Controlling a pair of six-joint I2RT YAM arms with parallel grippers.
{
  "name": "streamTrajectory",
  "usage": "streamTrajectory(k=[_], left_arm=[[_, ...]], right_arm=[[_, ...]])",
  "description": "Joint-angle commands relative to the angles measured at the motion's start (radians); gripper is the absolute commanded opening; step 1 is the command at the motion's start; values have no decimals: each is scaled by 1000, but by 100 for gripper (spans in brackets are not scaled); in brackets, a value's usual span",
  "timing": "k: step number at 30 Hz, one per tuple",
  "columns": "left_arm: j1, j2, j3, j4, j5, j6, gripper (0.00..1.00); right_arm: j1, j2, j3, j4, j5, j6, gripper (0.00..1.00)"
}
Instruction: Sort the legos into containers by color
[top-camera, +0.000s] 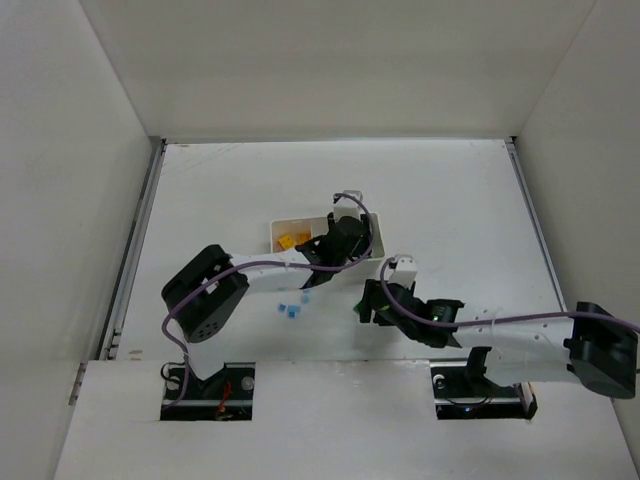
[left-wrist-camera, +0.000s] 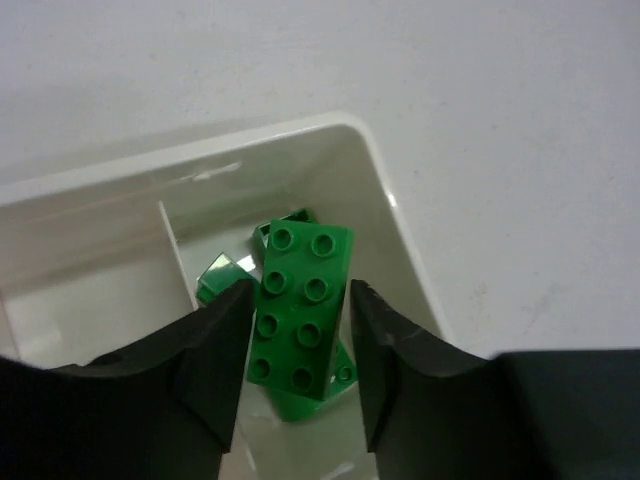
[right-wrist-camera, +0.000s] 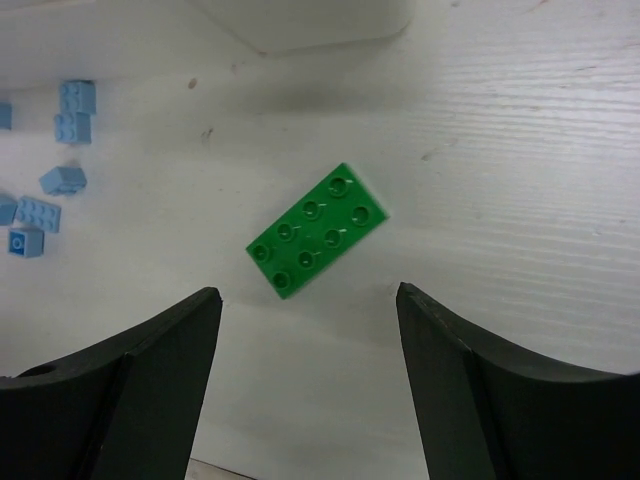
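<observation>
Two glossy green eight-stud plates: the tilted plate (left-wrist-camera: 300, 310) sits in the white plastic tray's (left-wrist-camera: 340, 175) end compartment between the left gripper's (left-wrist-camera: 300, 288) narrow jaws, grip unclear; the flat plate (right-wrist-camera: 318, 230) lies on the grainy bench (right-wrist-camera: 520, 150) near the tray's corner, under the right gripper's (right-wrist-camera: 308, 293) spread jaws.

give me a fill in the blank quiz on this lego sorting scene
Between the jaws of the left gripper sits a ___ eight-stud brick.
The right gripper has its jaws ___ above the flat plate on the table.
The small bricks left of that plate are light ___.
Missing: green; open; blue
</observation>
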Motion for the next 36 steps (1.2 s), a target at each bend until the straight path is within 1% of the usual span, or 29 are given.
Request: streamTrajectory(k=[1,4,7,8,9,14,19,22,26,27,28,29,30,31,32,33,35,36], left_arm=[[6,-38,43,-13,-21,0,50],[14,-97,15,-13,-24,3,67],[25,-189,-35,-15,-22,-2,80],[29,-223,-51,-21,-22,-4,88],[31,-257,-64,-30,-22,-5,100],[29,-450,-121,-67,-60,-17,100],[26,-631,-114,-154,-33,-42,100],[43,-717,-100,-199,-1,-76,100],[91,-814,-89,-231,-1,-129,100],[106,-834,-80,-248,-1,-143,100],[123,-854,-71,-268,-1,-160,100],[141,-869,-60,-286,-2,-174,100],[158,-881,-52,-299,-2,-187,100],[175,-894,-46,-311,-2,-200,100],[186,-903,-43,-323,-2,-212,100],[195,-910,-42,-331,1,-220,100],[212,-924,-57,-337,-1,-223,100],[226,-927,-69,-336,-2,-227,100]], right_arm=[[22,63,71,3,36,36,77],[22,142,100,12,36,37,75],[20,185,121,-5,52,42,72],[19,189,124,-12,55,53,72],[17,196,126,-15,59,59,71],[-7,240,137,-14,56,65,71],[-32,274,155,-5,58,65,70],[-64,303,166,3,39,56,67],[-89,335,190,-15,36,24,64],[-92,335,187,-20,36,28,60],[-96,335,177,-23,36,31,53],[-98,335,166,-26,38,34,47],[-98,328,154,-31,38,40,45],[-96,317,141,-38,41,53,45],[-96,308,131,-46,42,65,47],[-96,298,126,-49,43,69,51],[-96,294,130,-55,43,65,67],[-96,297,140,-60,44,59,71]])
